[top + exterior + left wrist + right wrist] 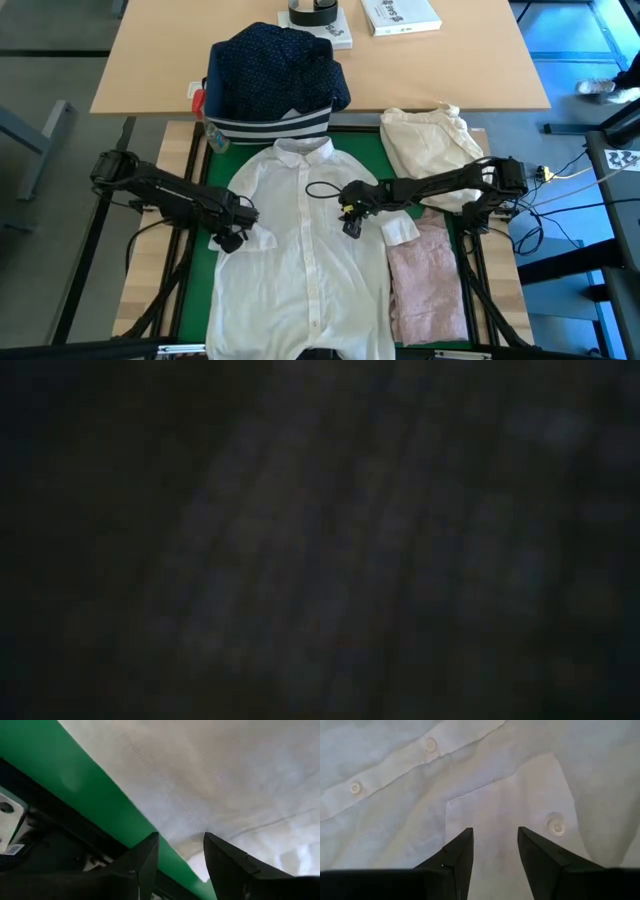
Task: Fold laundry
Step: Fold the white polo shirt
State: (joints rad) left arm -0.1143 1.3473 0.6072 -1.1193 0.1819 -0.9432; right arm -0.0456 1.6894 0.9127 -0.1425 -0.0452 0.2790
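Observation:
A white shirt (300, 260) lies spread flat, front up, on the green mat (195, 275), its collar toward the far edge. My left gripper (232, 240) stands open, pointing steeply down at the outer edge of the shirt's left sleeve (200, 840), where cloth meets mat (75, 785). My right gripper (352, 225) is open just above the shirt's chest pocket (520, 810), right of the button placket. A folded pale pink top (425, 285) lies to the right of the shirt. A navy white-dotted shirt (270, 65) is heaped on the striped bin. The low view is dark. My left gripper's open fingers (142, 865) stand over the sleeve's edge from above, one toward the mat and one over the cloth. I cannot tell whether they touch the cloth.
The navy bin with white stripes (270, 128) stands just past the collar. At the far right lies a cream-beige cloth bundle (432, 140). A book (400, 15) and a tape roll (313, 12) are on the wooden table behind. A thin black cable loop (322, 188) of my right arm sticks out over the shirt's chest.

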